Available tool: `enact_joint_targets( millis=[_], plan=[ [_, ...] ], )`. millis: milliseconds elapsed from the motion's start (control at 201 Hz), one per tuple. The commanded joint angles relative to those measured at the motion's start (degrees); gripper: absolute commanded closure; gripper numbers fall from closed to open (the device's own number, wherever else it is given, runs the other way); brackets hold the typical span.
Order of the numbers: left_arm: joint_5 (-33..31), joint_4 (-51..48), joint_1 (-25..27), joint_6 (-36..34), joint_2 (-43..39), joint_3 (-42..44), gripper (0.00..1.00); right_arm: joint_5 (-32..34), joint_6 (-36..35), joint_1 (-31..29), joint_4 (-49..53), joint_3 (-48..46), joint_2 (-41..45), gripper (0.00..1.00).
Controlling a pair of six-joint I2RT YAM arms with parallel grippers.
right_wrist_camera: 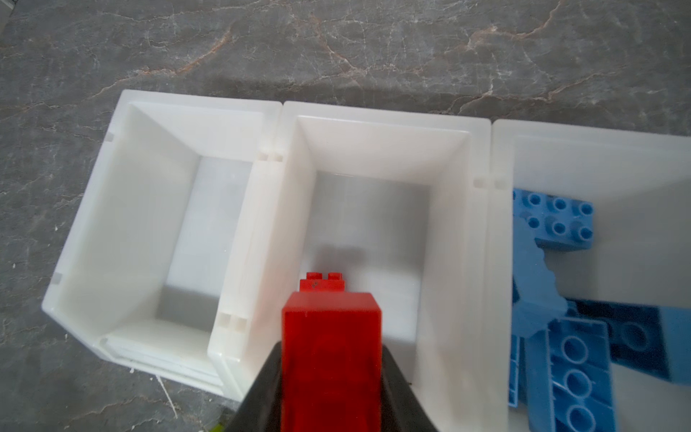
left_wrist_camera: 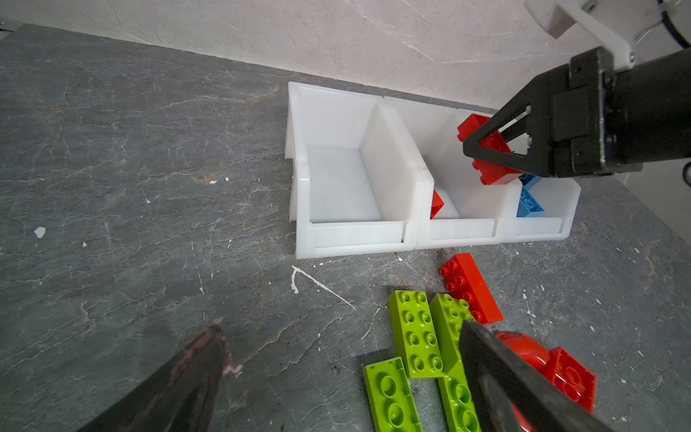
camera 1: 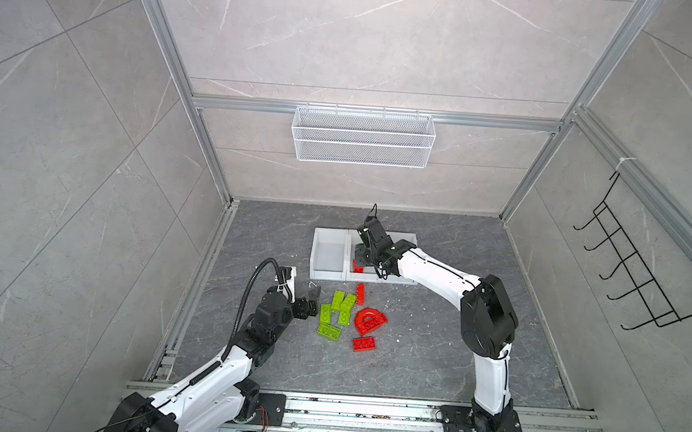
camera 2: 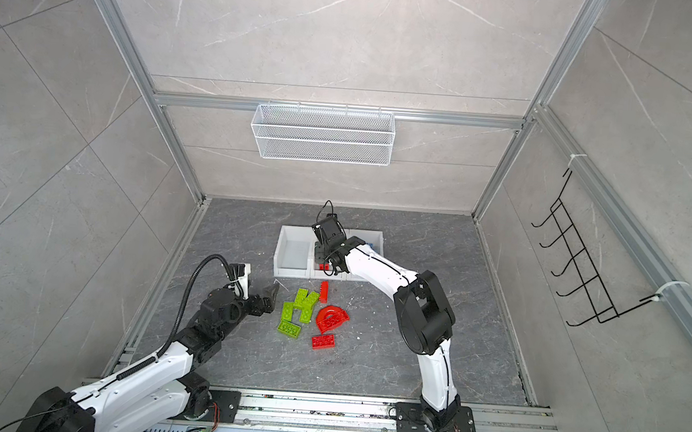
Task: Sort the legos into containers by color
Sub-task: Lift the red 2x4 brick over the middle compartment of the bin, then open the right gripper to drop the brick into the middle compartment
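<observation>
Right wrist view: the right claw (right_wrist_camera: 332, 351) is clamped on a red brick (right_wrist_camera: 332, 325), which juts past its tips directly above the middle bin (right_wrist_camera: 385, 123) of three white ones. Blue bricks (right_wrist_camera: 553, 220) lie in the neighbouring bin. Left wrist view shows a second red brick (left_wrist_camera: 435, 204) lying inside the middle bin, below the held one. The left claw (left_wrist_camera: 340, 327) is spread wide, low over the tabletop (left_wrist_camera: 149, 187), just beside green bricks (left_wrist_camera: 415, 333) and loose red pieces (left_wrist_camera: 471, 288)
</observation>
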State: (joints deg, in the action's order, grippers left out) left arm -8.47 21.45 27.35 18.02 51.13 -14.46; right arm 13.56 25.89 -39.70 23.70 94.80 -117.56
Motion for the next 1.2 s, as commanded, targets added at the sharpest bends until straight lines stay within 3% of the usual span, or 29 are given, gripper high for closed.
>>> enact_joint_targets(
  millis=[0,637,881,1195],
  plan=[
    [-0.3,2.5,-0.1,0.7,-0.3,-1.1,0.0,3.0,0.0,0.5,1.5,2.0,-1.7,0.78],
    [0.2,2.5,-0.2,0.5,-0.4,-1.2,0.0,2.1,0.5,2.1,2.0,5.9,-9.4,0.76],
    [0.2,2.5,-0.1,0.5,-0.3,-1.4,0.0,2.2,0.3,2.1,2.3,6.0,-9.1,0.59],
    [0.7,2.6,-0.2,0.8,-0.7,-1.1,0.0,1.4,0.1,1.8,2.5,2.9,-3.6,0.49]
  ],
)
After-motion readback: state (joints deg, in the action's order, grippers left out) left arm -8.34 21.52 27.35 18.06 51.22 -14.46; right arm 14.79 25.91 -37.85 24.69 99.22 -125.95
